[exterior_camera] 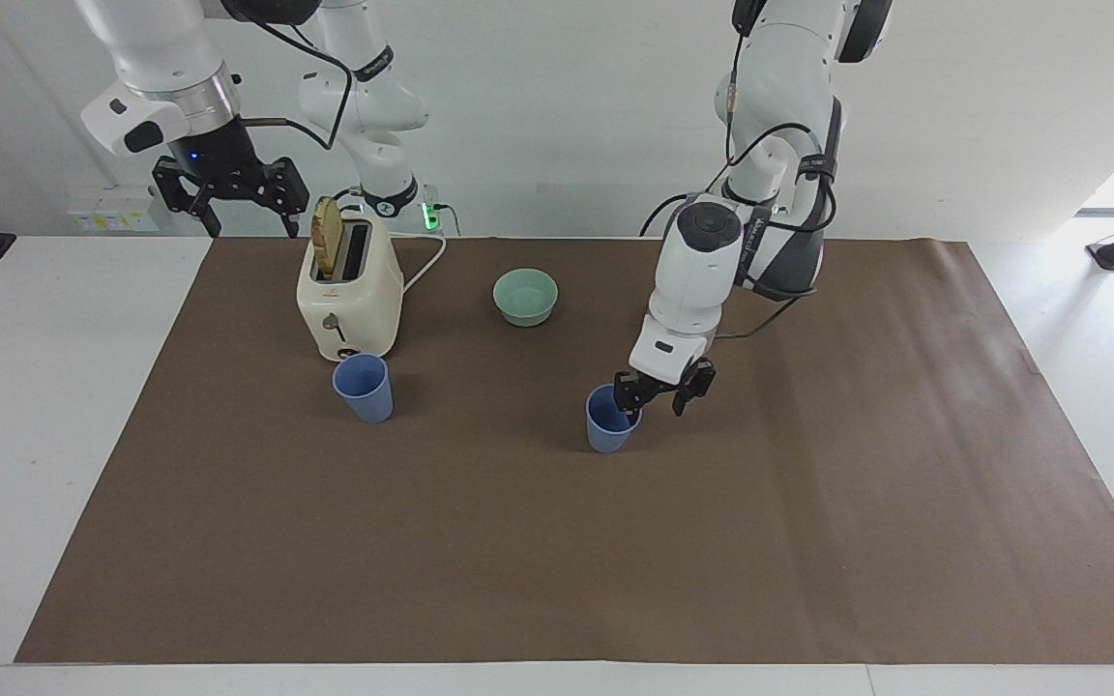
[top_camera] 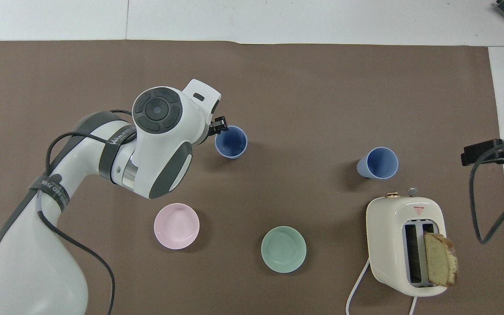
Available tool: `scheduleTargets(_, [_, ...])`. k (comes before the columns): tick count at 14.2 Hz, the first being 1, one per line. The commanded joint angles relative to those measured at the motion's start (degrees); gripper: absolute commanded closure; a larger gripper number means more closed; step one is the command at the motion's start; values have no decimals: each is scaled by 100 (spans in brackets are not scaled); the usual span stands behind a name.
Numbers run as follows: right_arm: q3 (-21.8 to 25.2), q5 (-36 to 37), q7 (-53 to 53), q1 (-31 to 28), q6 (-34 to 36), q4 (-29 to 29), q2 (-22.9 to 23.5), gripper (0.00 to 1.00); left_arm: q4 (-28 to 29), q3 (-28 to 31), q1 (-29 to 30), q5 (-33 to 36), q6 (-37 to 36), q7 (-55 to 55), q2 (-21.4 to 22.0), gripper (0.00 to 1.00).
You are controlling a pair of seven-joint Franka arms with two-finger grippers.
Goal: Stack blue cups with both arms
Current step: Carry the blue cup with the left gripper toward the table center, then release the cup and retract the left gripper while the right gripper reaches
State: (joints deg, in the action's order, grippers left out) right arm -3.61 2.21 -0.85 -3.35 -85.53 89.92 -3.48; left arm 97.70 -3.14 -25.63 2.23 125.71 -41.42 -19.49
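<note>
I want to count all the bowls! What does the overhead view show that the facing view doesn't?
Only overhead: the pink bowl; in the facing view the left arm hides it. Only facing: the whole right gripper, which hangs open, up by the toaster. Both: the mint-green bowl, two blue cups, and the left gripper, open beside one cup. So, two bowls.

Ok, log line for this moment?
left claw: open at centre blue cup rim | right claw: open, waiting raised near toaster | other blue cup: beside toaster | stacked: no

white wall (exterior_camera: 557, 97), brown-covered table (exterior_camera: 557, 561)
</note>
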Motion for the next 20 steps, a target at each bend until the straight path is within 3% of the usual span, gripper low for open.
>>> scheduleTargets(1, [-17, -142, -117, -70, -33, 105, -109, 0, 30, -38, 286, 137, -493, 150, 444, 0])
scheduleTargets(7, [36, -159, -161, -148, -51, 183, -152, 0, 118, -47, 1278, -47, -1618, 2108, 1315, 0])
scheduleTargets(9, [45, -194, -152, -149, -287, 525, -188, 0, 135, -47, 1621, -135, -1847, 2838, 1438, 0])
scheduleTargets(12, [45, -195, -143, -140, -1199, 1359, -144, 0, 197, -38, 2087, -232, -2146, 3909, 1597, 0])
scheduleTargets(15, [45, -291, -143, -123, -2184, 1967, 250, 0, 118, -21, 2212, -232, -2488, 4274, 1781, 0])
scheduleTargets(17, [45, -300, -134, -87, -2563, 1986, 724, 0, -31, -20, 2203, -223, -2787, 4274, 1913, 0])
scheduleTargets(20, [45, -300, -73, 0, -3039, 2047, 1068, 0, -84, -12, 2212, -214, -3148, 4291, 2264, 0])
